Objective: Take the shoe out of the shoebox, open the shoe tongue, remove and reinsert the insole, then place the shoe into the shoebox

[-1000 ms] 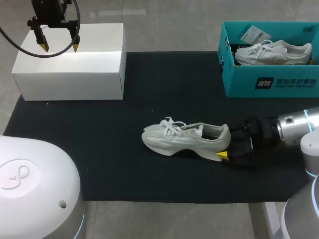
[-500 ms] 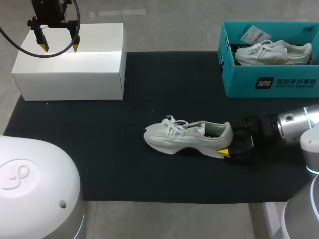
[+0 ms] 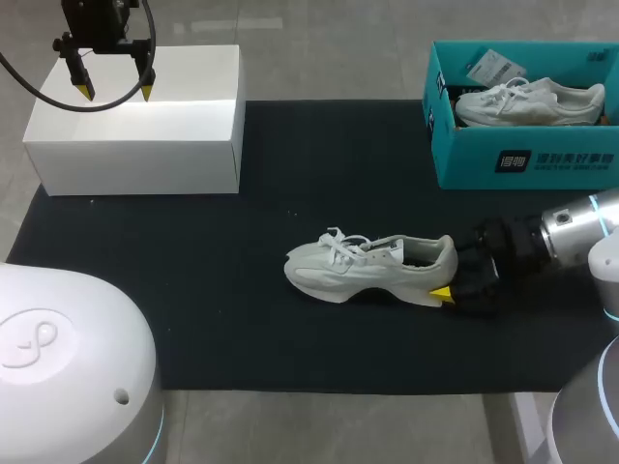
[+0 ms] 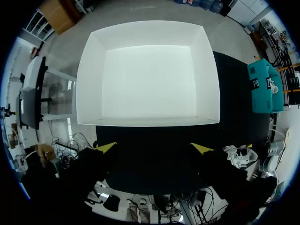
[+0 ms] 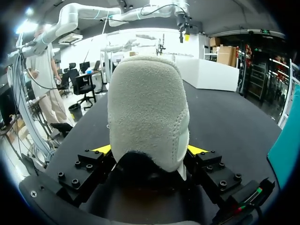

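1 shoe [image 3: 368, 269] lies on the black mat [image 3: 193, 290], heel clamped by right gripper [image 5: 149, 150]; left gripper [image 3: 116, 92] gapes wide.

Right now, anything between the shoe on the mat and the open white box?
Nothing visible. Only bare black mat separates the pale grey sneaker, heel held in the right pincer, from the empty white cardboard box. The open left pincer hangs above that box, so it could crowd a drop from above.

A big white box [image 3: 135, 116] sits at the far left corner of a black mat [image 3: 193, 290]. The box is open on top.
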Action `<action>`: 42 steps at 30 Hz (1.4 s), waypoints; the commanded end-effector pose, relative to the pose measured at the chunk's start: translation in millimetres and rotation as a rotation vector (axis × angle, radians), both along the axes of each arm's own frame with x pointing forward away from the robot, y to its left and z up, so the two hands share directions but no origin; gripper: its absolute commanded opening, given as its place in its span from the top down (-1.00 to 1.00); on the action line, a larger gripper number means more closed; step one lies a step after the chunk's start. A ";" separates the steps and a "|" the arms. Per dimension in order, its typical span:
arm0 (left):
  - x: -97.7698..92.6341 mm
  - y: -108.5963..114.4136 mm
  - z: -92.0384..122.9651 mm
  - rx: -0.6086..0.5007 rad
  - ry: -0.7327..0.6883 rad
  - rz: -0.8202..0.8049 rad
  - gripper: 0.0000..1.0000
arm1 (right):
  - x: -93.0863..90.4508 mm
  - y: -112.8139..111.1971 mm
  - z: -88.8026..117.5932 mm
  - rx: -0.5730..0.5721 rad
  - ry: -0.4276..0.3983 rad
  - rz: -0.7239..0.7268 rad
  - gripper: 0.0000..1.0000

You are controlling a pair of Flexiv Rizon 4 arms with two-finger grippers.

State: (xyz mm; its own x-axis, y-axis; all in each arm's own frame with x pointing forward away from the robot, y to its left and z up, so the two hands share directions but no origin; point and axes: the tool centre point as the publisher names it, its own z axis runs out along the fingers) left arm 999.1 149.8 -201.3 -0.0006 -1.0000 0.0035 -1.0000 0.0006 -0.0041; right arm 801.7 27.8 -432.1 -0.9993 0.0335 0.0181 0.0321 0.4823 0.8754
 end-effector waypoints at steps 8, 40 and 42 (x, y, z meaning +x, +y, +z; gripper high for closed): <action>0.2 0.0 0.6 0.002 0.002 0.000 -1.00 | 3.3 0.2 -2.5 0.000 0.002 0.004 1.00; -15.5 -50.8 -5.1 0.073 0.018 0.065 -1.00 | 3.3 0.2 -2.5 0.000 0.002 0.004 1.00; -22.0 -61.1 -9.1 0.089 0.034 0.100 -1.00 | 3.3 0.2 -2.5 0.000 0.002 0.004 1.00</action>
State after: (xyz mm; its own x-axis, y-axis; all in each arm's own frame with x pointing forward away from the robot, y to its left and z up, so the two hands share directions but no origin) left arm 980.6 105.3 -206.6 0.0751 -0.9967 -0.0313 -0.9968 -0.0758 0.0239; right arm 803.6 27.9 -432.8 -0.9994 0.0291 0.0199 0.0315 0.4792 0.8771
